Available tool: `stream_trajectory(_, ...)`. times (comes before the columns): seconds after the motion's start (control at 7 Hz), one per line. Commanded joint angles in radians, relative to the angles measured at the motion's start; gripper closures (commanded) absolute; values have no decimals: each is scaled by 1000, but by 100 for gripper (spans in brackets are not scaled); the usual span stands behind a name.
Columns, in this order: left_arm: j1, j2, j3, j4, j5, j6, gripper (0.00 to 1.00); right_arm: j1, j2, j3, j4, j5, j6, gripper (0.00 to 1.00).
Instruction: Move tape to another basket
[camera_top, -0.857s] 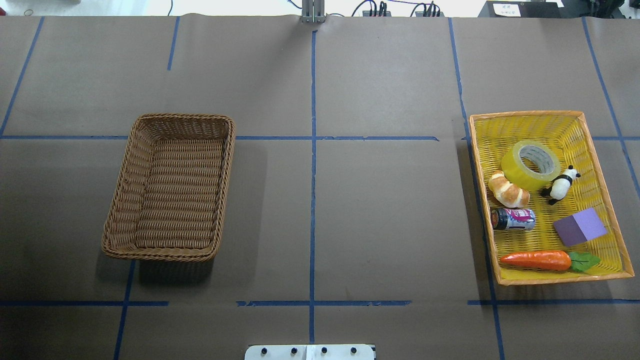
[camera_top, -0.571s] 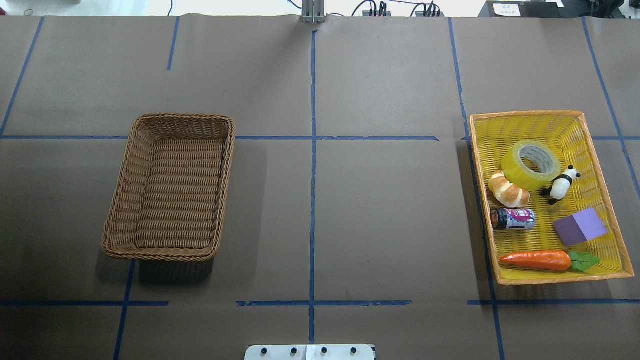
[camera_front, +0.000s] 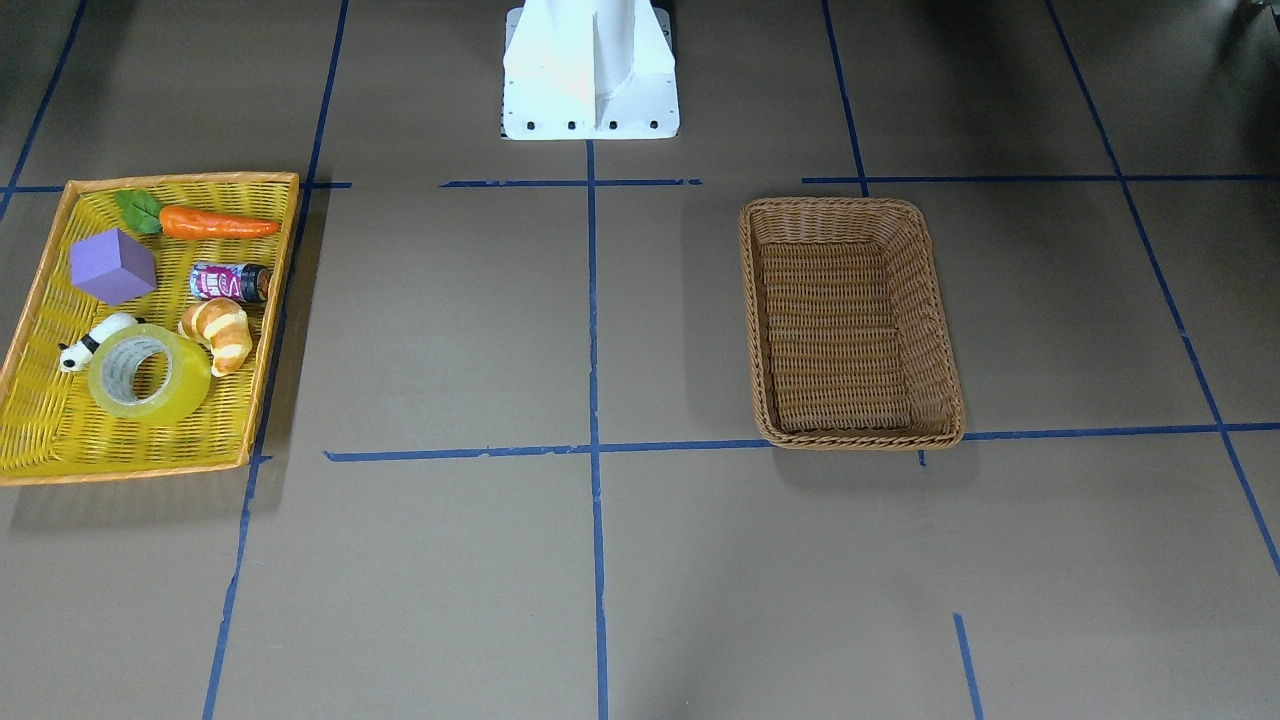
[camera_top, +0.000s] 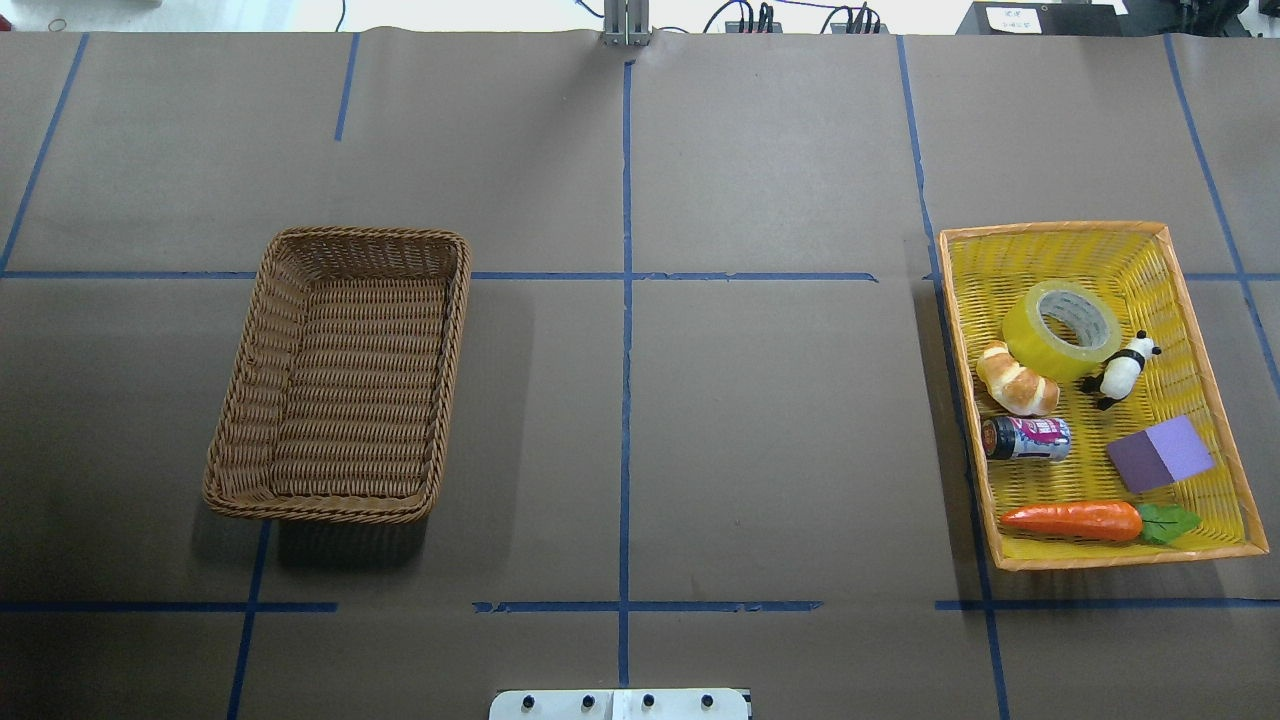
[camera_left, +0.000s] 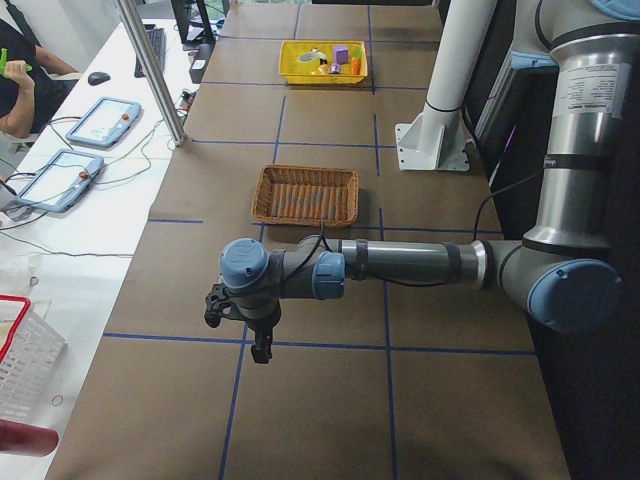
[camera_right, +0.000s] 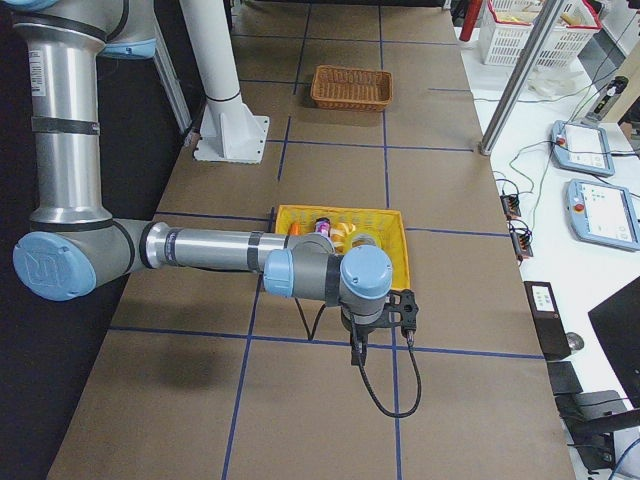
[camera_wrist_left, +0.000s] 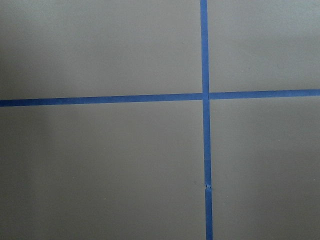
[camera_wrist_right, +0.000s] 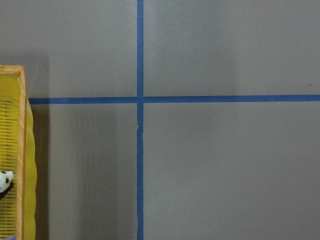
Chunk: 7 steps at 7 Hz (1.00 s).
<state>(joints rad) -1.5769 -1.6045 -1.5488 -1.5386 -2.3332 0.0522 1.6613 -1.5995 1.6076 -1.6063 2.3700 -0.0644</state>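
The tape (camera_top: 1030, 335), a wide yellow roll with a grey-white core, lies in the far half of a shallow yellow tray (camera_top: 1050, 228) on the table's right side. It also shows in the front-facing view (camera_front: 188, 388). The brown wicker basket (camera_top: 340, 232) stands empty on the left, and it also shows in the front-facing view (camera_front: 850, 205). My left gripper (camera_left: 240, 325) hangs over bare table beyond the basket's end. My right gripper (camera_right: 380, 325) hangs just outside the tray. I cannot tell whether either is open or shut.
The tray also holds a toy croissant (camera_top: 1016, 380), a panda figure (camera_top: 1125, 372), a small can (camera_top: 1028, 438), a purple block (camera_top: 1160, 452) and a toy carrot (camera_top: 1075, 520). The right wrist view shows the tray's rim (camera_wrist_right: 22, 150) at its left edge. Blue tape lines cross the brown table.
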Motion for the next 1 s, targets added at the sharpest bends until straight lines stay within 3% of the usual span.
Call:
stream_trajectory(0.0, 0, 0, 1, 0, 0, 0, 0, 0, 0, -1, 2, 6, 0, 0)
stream_trajectory(0.43, 0, 0, -1, -2, 0, 2, 0, -3, 12, 6, 11, 9, 2, 0)
stream_trajectory(0.57, 0, 0, -1, -8, 0, 2, 0, -29, 12, 84, 5, -1, 6, 0)
stream_trajectory(0.86, 0, 1, -1, -18, 0, 0, 0, -139, 98, 106, 3, -38, 169, 0)
